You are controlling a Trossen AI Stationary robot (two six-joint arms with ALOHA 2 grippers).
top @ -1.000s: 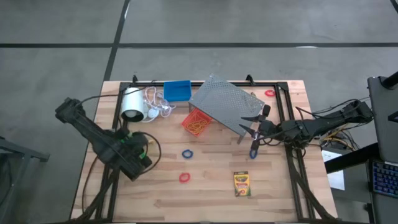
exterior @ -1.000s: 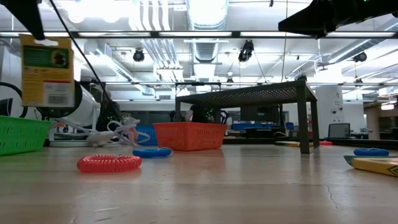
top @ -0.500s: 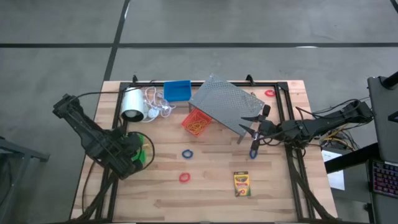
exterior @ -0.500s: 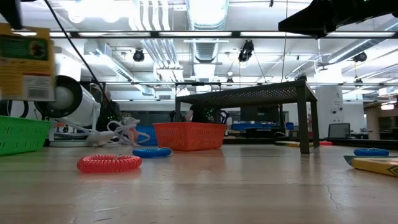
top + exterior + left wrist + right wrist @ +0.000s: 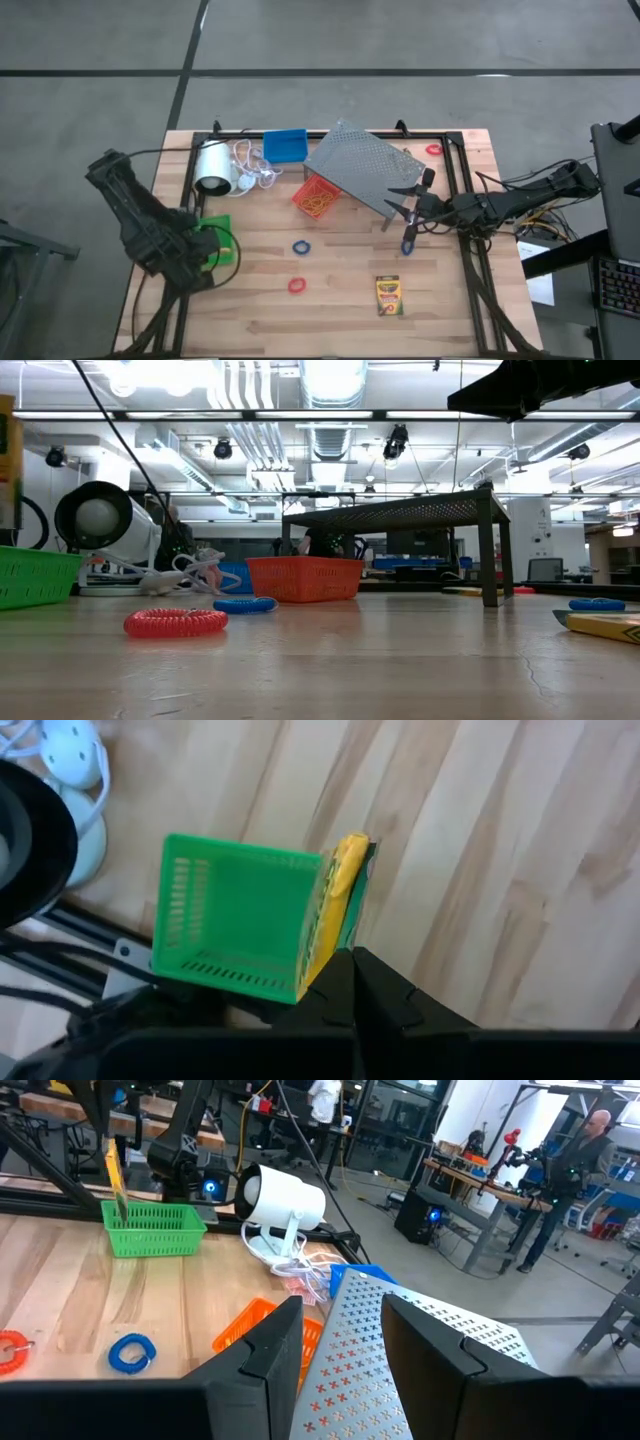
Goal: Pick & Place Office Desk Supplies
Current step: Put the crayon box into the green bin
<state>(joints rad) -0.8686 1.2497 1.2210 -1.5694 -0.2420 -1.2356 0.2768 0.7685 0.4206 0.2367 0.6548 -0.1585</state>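
Left gripper (image 5: pixel 352 960) is clamped shut on a yellow-and-green crayon box (image 5: pixel 335 910), holding it on edge just over the rim of the green bin (image 5: pixel 235 925) at the left edge of the table (image 5: pixel 340 310). From the left wrist view the bin's inside looks bare; the box is at its rim, not down in it. From the right wrist view the box (image 5: pixel 113 1175) hangs upright above the bin (image 5: pixel 153 1227).

Right gripper (image 5: pixel 408 212) hangs by the near corner of the grey perforated rack (image 5: pixel 365 165), fingers (image 5: pixel 262 1355) spread with nothing between them.

Red-orange bin (image 5: pixel 316 195) sits against the rack's left side with something yellowish lying in it; I can't make out what. Blue bin (image 5: pixel 284 146) stands at the far edge beside the white lamp (image 5: pixel 212 167) and its cord; its contents aren't clear from above.

Loose on the wood: a blue ring band (image 5: pixel 301 247), a red ring band (image 5: pixel 296 286), another blue band (image 5: pixel 408 246) below the right gripper, a red one (image 5: pixel 433 150) near the far right corner, and a second crayon box (image 5: pixel 388 295) lying flat toward the front.
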